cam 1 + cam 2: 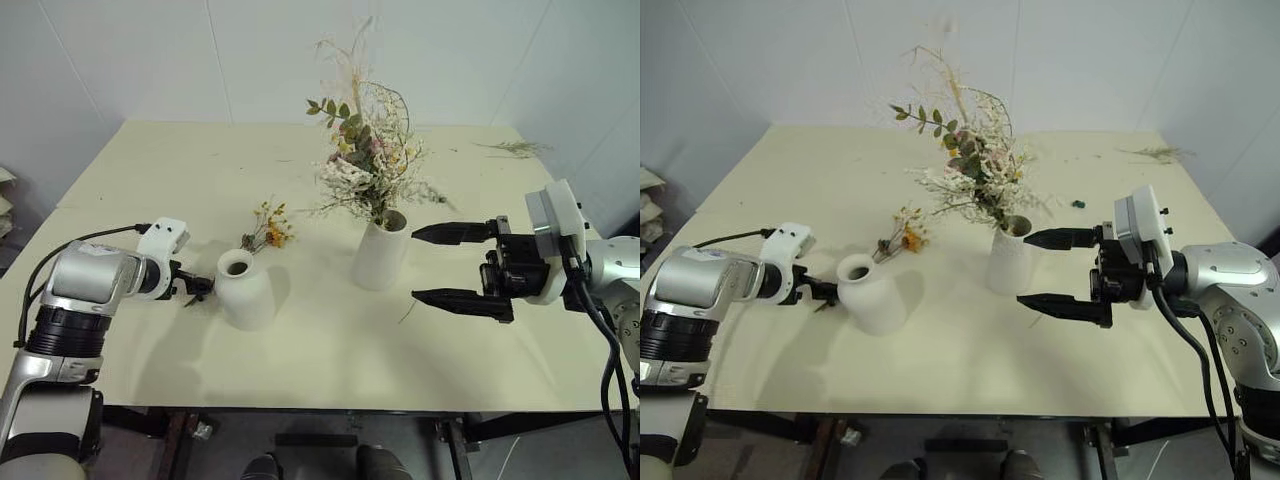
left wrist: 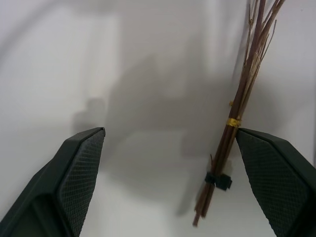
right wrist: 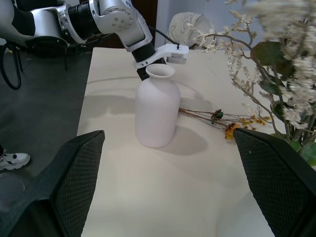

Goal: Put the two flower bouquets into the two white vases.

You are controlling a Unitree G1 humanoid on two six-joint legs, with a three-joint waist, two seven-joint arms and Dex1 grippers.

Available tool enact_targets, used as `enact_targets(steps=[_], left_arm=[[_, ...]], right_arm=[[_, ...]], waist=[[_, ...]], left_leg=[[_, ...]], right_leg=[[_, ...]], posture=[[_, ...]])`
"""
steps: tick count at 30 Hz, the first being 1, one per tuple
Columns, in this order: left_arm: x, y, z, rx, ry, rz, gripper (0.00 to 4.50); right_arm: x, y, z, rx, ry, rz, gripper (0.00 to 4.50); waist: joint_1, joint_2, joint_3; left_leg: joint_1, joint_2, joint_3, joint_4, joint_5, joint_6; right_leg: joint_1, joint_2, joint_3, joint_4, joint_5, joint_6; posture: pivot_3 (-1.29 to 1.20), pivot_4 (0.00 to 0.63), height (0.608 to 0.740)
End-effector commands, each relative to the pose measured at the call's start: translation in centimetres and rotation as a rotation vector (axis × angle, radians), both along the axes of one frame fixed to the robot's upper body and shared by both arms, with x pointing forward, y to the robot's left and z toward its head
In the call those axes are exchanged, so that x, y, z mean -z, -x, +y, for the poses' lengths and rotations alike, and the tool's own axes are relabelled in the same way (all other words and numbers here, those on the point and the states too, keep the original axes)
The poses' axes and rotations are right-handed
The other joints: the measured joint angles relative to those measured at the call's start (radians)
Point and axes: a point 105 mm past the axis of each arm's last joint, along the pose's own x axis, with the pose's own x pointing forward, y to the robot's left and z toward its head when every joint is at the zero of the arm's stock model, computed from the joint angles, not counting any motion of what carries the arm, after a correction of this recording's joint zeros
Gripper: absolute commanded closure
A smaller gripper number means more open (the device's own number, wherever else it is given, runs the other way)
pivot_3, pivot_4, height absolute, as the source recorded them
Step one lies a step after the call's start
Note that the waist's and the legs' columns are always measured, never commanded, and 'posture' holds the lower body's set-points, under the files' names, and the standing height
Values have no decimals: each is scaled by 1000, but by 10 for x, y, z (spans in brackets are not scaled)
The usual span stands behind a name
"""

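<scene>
The big pale surface (image 1: 330,350) holds everything. The bushy bouquet (image 1: 365,160) already stands in the tall white vase (image 1: 380,255), so that half of the job looks done. I will use the short white vase (image 1: 243,290) as my marker for places. The tall vase stands near the short vase, on its right side. The short vase is empty, with its small dark mouth open at the top. The small bouquet (image 1: 268,228) with yellow-orange blooms lies flat on the surface just behind the short vase, with its thin stems running toward the vase's left side. This small bunch has not been put in yet, so that is the part left to do. The right gripper (image 1: 452,265) hangs well to the right of the short vase, past the tall vase, and its fingers are spread wide with nothing in them. The left gripper (image 1: 198,288) sits low, just to the left of the short vase. Its fingers are spread too and hold nothing, and in the left wrist view the tied stem ends (image 2: 224,163) lie between them.
</scene>
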Motion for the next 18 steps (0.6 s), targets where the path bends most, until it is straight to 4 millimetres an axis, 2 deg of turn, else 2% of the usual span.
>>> enact_targets(steps=[1,6,9,18], left_arm=[[-34,-3,-5,69,-28,-90,0],[-41,1,-16,156,-37,-67,0],[-35,1,-19,215,-71,-32,0],[-19,-20,-20,294,-130,36,0]], right_arm=[[-7,5,0,-6,-24,-39,87],[-7,2,0,-2,-25,-43,87],[-8,2,2,-3,-27,-49,87],[-10,4,6,0,-31,-61,87]], waist=[[0,0,0],[-1,0,0],[-4,0,0],[0,0,0]], left_leg=[[0,0,0,0,0,0],[0,0,0,0,0,0],[0,0,0,0,0,0],[0,0,0,0,0,0]], right_leg=[[0,0,0,0,0,0],[0,0,0,-1,0,0],[0,0,0,0,0,0],[0,0,0,0,0,0]], posture=[[0,150,740],[0,150,740],[0,150,740],[0,150,740]])
